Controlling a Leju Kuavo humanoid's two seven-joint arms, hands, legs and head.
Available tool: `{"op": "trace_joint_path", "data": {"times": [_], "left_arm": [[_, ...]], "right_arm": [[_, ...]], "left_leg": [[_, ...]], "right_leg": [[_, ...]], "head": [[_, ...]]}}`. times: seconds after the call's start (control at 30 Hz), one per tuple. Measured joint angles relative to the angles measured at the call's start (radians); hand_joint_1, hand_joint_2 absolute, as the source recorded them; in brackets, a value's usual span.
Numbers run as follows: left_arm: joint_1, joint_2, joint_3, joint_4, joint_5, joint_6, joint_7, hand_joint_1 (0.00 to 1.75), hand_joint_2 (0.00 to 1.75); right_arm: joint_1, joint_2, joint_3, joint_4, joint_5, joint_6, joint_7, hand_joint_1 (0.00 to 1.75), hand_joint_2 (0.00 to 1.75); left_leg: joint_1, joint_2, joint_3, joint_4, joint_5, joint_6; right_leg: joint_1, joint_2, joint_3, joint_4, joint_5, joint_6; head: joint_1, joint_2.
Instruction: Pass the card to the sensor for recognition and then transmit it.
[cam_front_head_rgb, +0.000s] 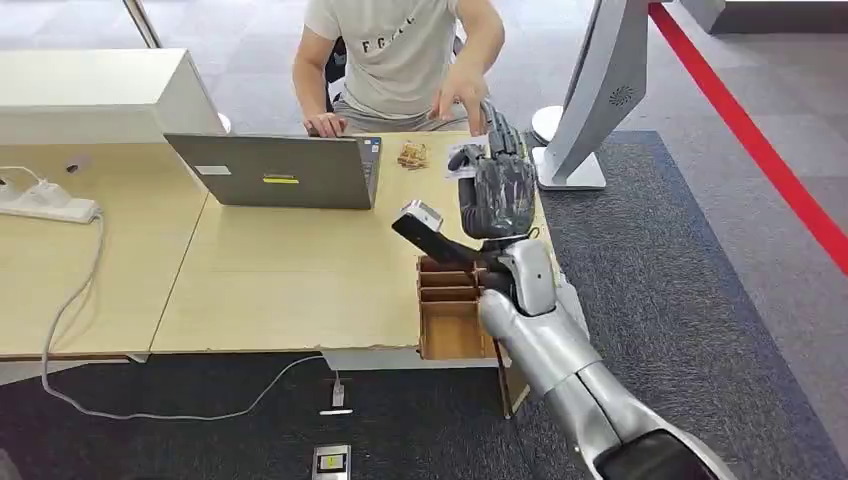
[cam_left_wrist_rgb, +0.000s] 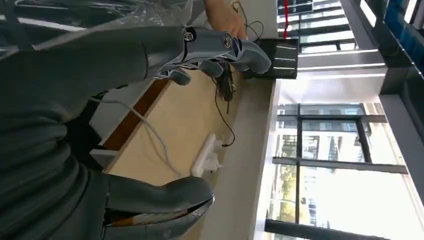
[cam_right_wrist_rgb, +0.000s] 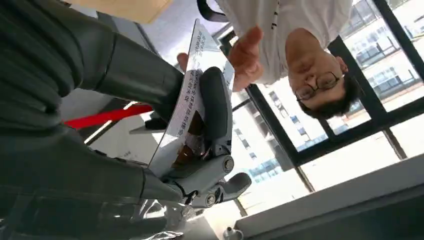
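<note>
Card (cam_right_wrist_rgb: 187, 107) text and a picture panel show in the right wrist view: a thin white card, pinched between the thumb and fingers (cam_right_wrist_rgb: 214, 107) of the right hand (cam_front_head_rgb: 497, 185). The head view places that hand above the surface's (cam_front_head_rgb: 290, 270) far edge, the person's hand (cam_front_head_rgb: 458, 100) just beyond. The left hand's (cam_left_wrist_rgb: 150, 210) fingers curl loosely, holding nothing.

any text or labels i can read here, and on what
"FC..." on the person's shirt: rest blurred.
Card in the right hand: printed lines, too small to read.
Laptop: yellow and white stickers, unreadable.
Device on the floor: label unreadable.
</note>
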Motion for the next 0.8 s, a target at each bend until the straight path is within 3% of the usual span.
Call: {"op": "trace_joint_path", "data": {"times": [0.3,0.8], "left_arm": [[0.015,0.0,-0.033,0.008,0.0,0.0,0.0,0.0,1.75],[-0.004,0.0,-0.044,-0.003,0.073,0.0,0.0,0.0,1.75]], "right_arm": [[-0.029,0.078,0.005,0.131,0.09,0.0,0.002,1.75,1.75],[-0.071,0.095,0.025,0.253,0.178,0.003,0.133,1.75,1.75]], "left_leg": [[0.0,0.0,0.0,0.0,0.0,0.0],[0.0,0.0,0.0,0.0,0.0,0.0]], "right_leg": [[0.0,0.0,-0.001,0.0,0.0,0.0],[0.0,0.0,0.0,0.0,0.0,0.0]], "head": [[0.0,0.0],[0.001,0.0]]}}
